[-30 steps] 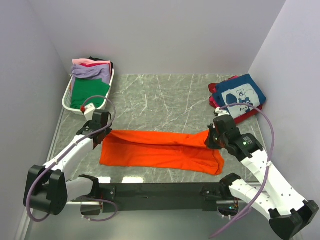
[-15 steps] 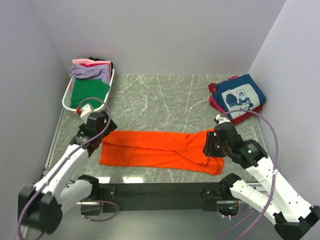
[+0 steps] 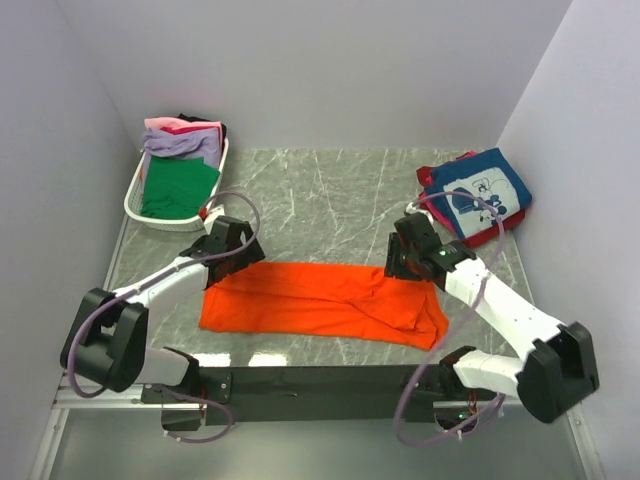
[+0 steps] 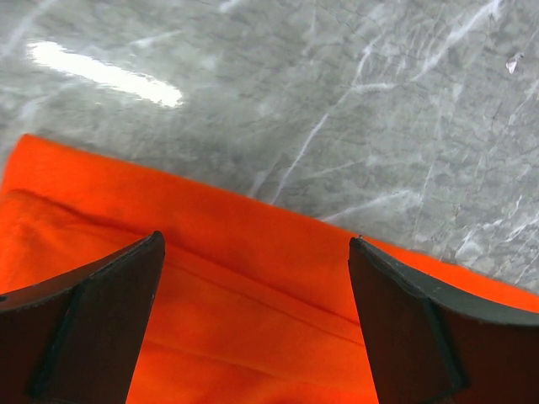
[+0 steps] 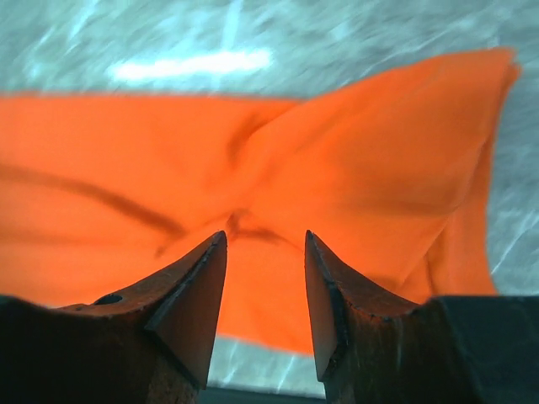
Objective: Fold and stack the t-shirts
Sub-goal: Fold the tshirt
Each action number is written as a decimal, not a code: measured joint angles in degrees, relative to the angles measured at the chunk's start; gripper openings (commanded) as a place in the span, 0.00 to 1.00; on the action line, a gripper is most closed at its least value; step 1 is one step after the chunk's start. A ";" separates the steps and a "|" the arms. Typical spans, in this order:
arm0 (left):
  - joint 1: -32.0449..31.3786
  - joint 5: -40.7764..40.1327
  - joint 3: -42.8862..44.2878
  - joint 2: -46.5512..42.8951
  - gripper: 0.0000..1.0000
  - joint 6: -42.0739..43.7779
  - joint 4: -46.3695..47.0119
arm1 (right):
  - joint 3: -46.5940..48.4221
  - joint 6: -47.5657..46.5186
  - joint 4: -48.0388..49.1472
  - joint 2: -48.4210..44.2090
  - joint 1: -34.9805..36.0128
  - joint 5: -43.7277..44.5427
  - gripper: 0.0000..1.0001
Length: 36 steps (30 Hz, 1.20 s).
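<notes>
Hovering over orange tee | left gripper wide | right gripper narrowly parted | basket: top view only

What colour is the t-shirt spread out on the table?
The t-shirt is plain bright orange, clearest from the top camera.

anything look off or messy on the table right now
Mildly. The orange t-shirt lies as a long strip, but a twisted crease bunches it right of the middle, and its right end is uneven. At the far right, the navy blue t-shirt sits skewed on the red t-shirt.
</notes>
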 measured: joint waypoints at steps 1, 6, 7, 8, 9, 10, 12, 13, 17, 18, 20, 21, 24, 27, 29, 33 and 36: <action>-0.07 0.44 0.00 0.72 0.96 0.07 0.66 | -0.04 -0.17 0.81 1.29 -1.53 -0.07 0.50; -0.52 2.75 -0.02 3.58 0.97 0.20 3.76 | -2.32 -1.33 4.61 2.67 -11.58 -1.03 0.50; -0.55 3.19 -0.13 4.09 0.97 0.20 4.52 | -2.84 -1.51 5.25 2.67 -13.70 -1.11 0.50; -0.55 3.52 -0.28 4.55 0.97 0.20 5.16 | -3.23 -1.57 5.75 2.73 -15.37 -1.25 0.50; -0.55 3.98 -0.52 5.01 0.97 0.20 5.79 | -3.50 -1.73 6.16 2.97 -16.68 -1.27 0.51; -0.55 4.20 -0.81 5.40 0.97 0.20 6.32 | -3.58 -1.95 6.40 3.34 -17.57 -1.44 0.51; -0.55 4.61 -1.33 6.21 0.97 0.37 7.30 | -3.61 -2.19 7.26 4.52 -18.95 -1.64 0.51; -0.55 4.90 -1.33 6.32 0.97 0.35 7.91 | -3.63 -2.38 7.74 5.27 -19.52 -1.86 0.51; -0.55 5.70 -1.53 7.08 0.97 0.39 10.34 | -4.04 -2.80 9.44 7.65 -21.94 -2.45 0.51; -0.55 5.77 -1.62 7.26 0.98 0.42 11.08 | -4.15 -2.84 9.90 8.35 -22.56 -2.51 0.51; -0.55 5.97 -1.77 7.52 0.98 0.57 12.09 | -4.28 -2.99 10.78 9.97 -23.61 -2.56 0.51; -0.55 6.03 -1.84 7.63 0.98 0.63 12.63 | -4.31 -3.06 11.10 10.84 -24.04 -2.56 0.51; -0.55 6.14 -2.01 7.80 0.98 0.76 13.49 | -4.31 -3.45 12.24 13.33 -24.96 -2.62 0.50; -0.55 6.10 -2.14 7.82 0.98 0.74 13.81 | -4.28 -4.00 13.38 15.96 -25.77 -2.99 0.46; -0.55 6.05 -2.40 7.65 0.99 0.74 14.12 | -4.28 -4.37 13.75 17.22 -26.29 -3.32 0.32; -0.39 5.90 -2.99 7.13 0.99 0.74 14.34 | -4.28 -5.16 14.14 18.58 -27.21 -4.81 0.03; 0.20 6.34 -3.21 7.02 0.99 0.70 14.67 | -4.28 -5.44 14.58 18.58 -27.34 -5.70 0.00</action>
